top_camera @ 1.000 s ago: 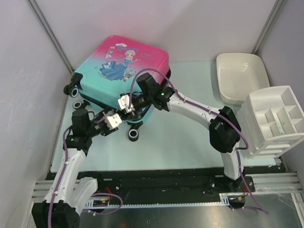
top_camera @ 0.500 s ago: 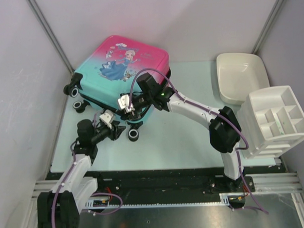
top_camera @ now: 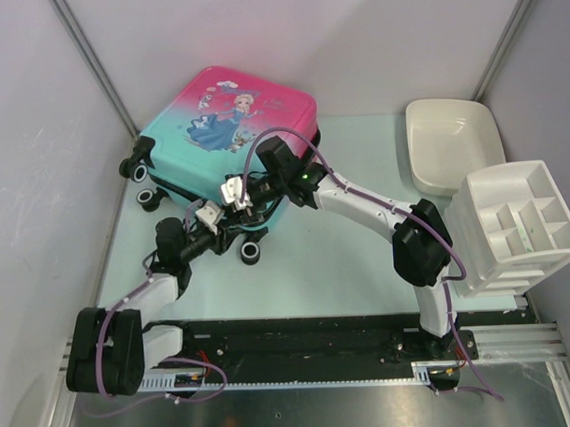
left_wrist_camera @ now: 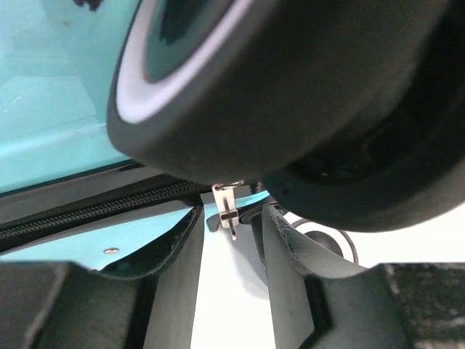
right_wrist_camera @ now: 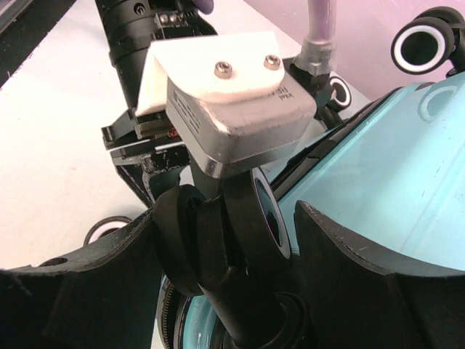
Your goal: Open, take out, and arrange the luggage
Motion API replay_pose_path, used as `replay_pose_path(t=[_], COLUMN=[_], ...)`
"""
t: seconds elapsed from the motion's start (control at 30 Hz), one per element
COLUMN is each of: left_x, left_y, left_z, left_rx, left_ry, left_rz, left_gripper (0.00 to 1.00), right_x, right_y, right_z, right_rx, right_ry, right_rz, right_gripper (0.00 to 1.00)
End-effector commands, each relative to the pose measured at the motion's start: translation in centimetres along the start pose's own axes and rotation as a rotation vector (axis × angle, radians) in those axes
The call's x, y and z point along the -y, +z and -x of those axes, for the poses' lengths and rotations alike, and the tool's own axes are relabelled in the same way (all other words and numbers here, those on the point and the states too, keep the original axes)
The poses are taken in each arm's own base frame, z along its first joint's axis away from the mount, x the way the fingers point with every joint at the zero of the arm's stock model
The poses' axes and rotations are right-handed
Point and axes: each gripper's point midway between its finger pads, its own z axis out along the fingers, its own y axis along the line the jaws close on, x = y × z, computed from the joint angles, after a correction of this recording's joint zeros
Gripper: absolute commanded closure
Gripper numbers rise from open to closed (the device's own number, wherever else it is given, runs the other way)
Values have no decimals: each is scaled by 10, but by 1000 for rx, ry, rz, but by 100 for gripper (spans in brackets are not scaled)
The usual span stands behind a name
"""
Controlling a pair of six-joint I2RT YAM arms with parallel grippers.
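I'm poising the left tool point(left_wrist_camera: 231, 243), jaws open, around the luggage's point(top_camera: 227, 117) thin zipper pull point(left_wrist_camera: 227, 209), probably slippery. The right tool point(right_wrist_camera: 225, 240) is straddling a wheel point(right_wrist_camera: 254, 218); I can't tell if it's gripping.

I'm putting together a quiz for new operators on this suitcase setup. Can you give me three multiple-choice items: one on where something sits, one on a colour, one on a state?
1. Where does the white tub stand?
A) at the far right of the table, beyond the compartment organiser
B) at the near left corner
C) between the two arm bases

2. What colour is the shell of the luggage?
A) red and black
B) pink fading to teal
C) plain white

3. What state is the luggage in?
A) wide open, lining showing
B) shut, lying flat with the print up
C) standing upright on its wheels

Answers:
1. A: the top view shows the tub at the far right, with the organiser nearer the arms.
2. B: the far end is pink and the near end is teal.
3. B: the printed face points up and no lining shows.
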Motion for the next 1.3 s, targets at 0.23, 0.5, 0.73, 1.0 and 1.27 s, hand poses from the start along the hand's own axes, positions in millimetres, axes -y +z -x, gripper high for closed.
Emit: replay_pose_path(t=[0.23, 0.5, 0.73, 1.0, 1.27], left_x=[-19, -20, -63, -83, -16], left_y=[14, -7, -26, -30, -17], left_z=[37, 46, 26, 30, 19], left_rx=[124, 166, 81, 48, 43], left_ry=[77, 54, 17, 74, 257], left_rz=[45, 118, 344, 365, -34], left_gripper=[74, 100, 100, 100, 76], right_x=[11, 4, -2, -8, -2], right_y=[-56, -61, -73, -83, -81], right_z=[-82, -87, -89, -95, -92], right_rx=[-235, -255, -277, -294, -278], right_ry=[484, 495, 502, 515, 510], right_rz=[-181, -177, -182, -187, -197], right_gripper=[100, 100, 100, 100, 100])
